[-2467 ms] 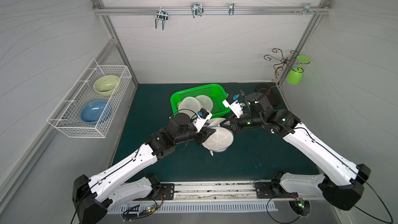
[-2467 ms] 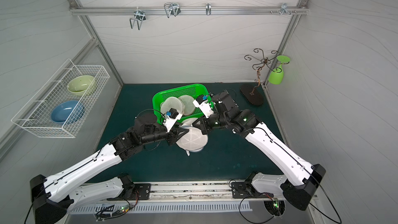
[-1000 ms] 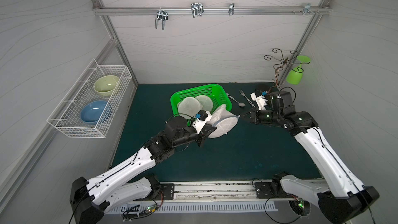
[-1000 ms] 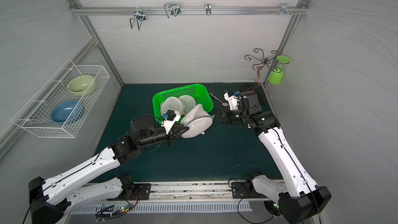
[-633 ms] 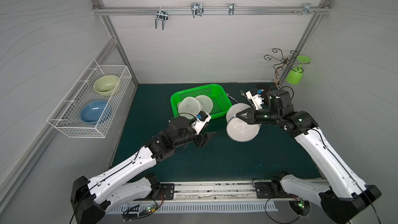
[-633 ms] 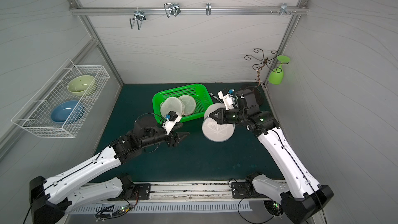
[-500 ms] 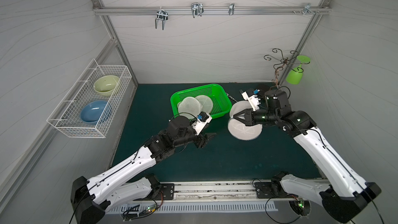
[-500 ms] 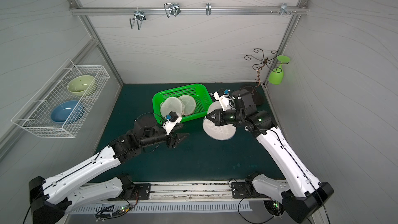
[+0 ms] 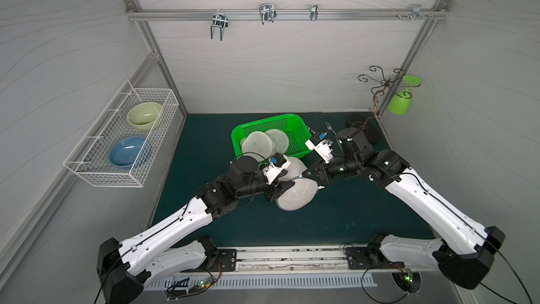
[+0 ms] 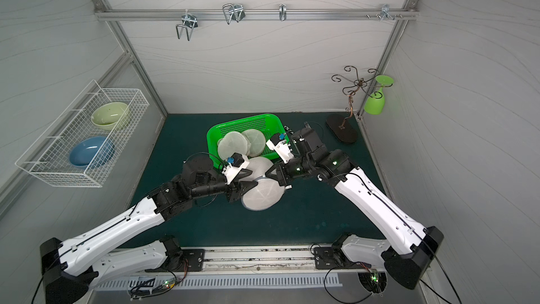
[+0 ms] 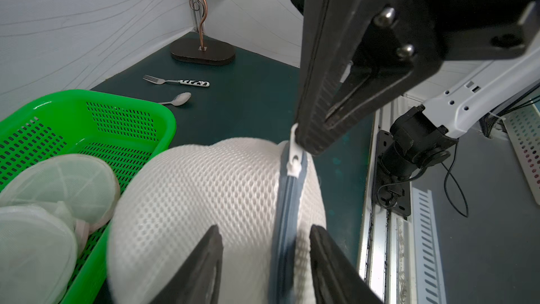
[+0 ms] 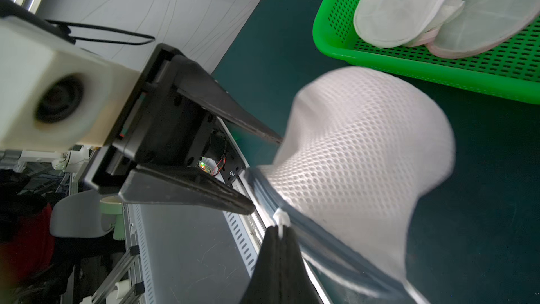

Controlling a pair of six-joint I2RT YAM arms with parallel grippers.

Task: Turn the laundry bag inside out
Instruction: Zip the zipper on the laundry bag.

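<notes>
Your left gripper [image 11: 265,231] has its jaws apart, the white mesh bag [image 11: 204,188] bulging just ahead of its tips, zipped edge between them, while your right gripper [image 12: 280,231] is clamped on the zipper pull [image 12: 281,218].

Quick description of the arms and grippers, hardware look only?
The left arm and right arm have white shells on the long links, black joints and bases, and a thin black cable along each shell. The left gripper and right gripper have black tapered wedge fingers. White wrist camera mounts carry blue connectors.
</notes>
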